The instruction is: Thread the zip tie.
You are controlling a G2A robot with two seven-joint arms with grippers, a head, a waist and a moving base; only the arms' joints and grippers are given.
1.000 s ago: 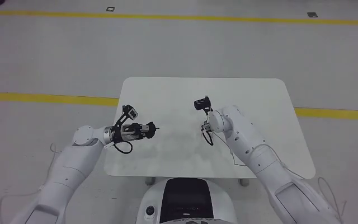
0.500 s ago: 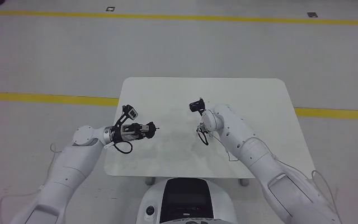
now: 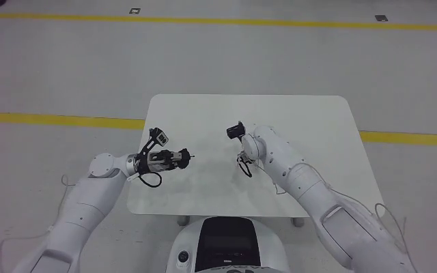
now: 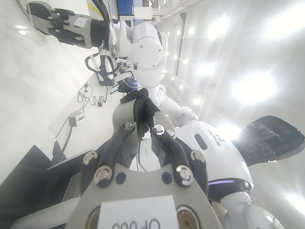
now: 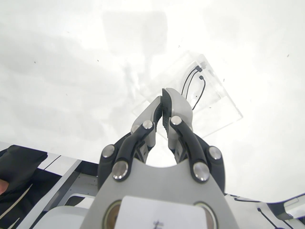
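Top view: the left gripper [image 3: 186, 157] hangs over the table's [image 3: 307, 123] near-left part, the right gripper [image 3: 235, 130] near its middle.

Left wrist view: its fingers pinch a black strip [image 4: 141, 97], seemingly a zip tie.

Right wrist view: its fingers are pressed together on nothing, above a clear tray [image 5: 224, 106] holding thin zip ties [image 5: 202, 77]. These look light, springy and slippery, and are best pinched near the head.

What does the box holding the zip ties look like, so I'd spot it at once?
Look at the white table, in front of the right gripper. There lies a flat tray. It alone is see-through, with thin black zip ties inside.
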